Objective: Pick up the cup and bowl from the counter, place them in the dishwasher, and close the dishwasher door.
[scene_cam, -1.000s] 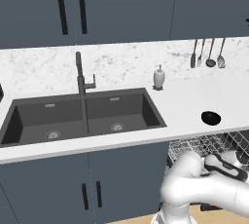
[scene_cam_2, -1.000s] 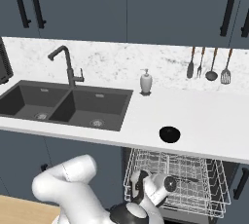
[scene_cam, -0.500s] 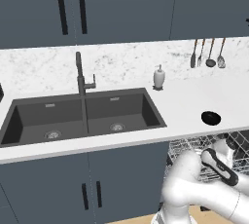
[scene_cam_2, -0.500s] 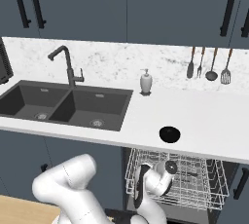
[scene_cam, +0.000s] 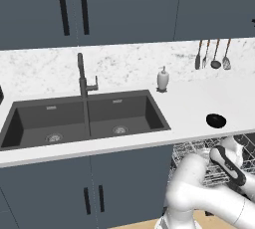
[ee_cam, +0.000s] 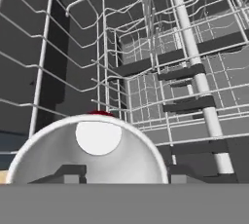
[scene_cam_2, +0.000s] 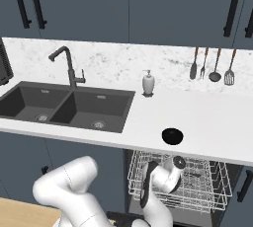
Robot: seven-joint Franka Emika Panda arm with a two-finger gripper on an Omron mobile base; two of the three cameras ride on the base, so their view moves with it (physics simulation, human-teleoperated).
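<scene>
- Gripper [ee_cam: 120, 175]: reaching down among the silver wire racks of the dishwasher [scene_cam_2: 197, 191]; its two dark fingertips [ee_cam: 70, 173] are standing apart on either side of the cup's rim, so the jaws are parted, and whether the pads are still touching the cup cannot be told.
- Cup [ee_cam: 87, 155]: white, pale inside, lying directly in front of the gripper with its open mouth facing the hand camera; a small patch of red is showing just beyond its far rim. In the right base view it is hidden behind the arm.
- Rack [ee_cam: 160, 86]: wire mesh stretching away ahead of the gripper, beyond the cup.
- Bowl [scene_cam_2: 172, 135]: black, resting on the counter [scene_cam_2: 207, 117] above the gripper, near the front edge.
- Sink [scene_cam: 84, 118]: dark double basin, well off to one side of the gripper.
- Soap dispenser [scene_cam_2: 148, 83]: standing by the backsplash, above and behind the gripper.
</scene>
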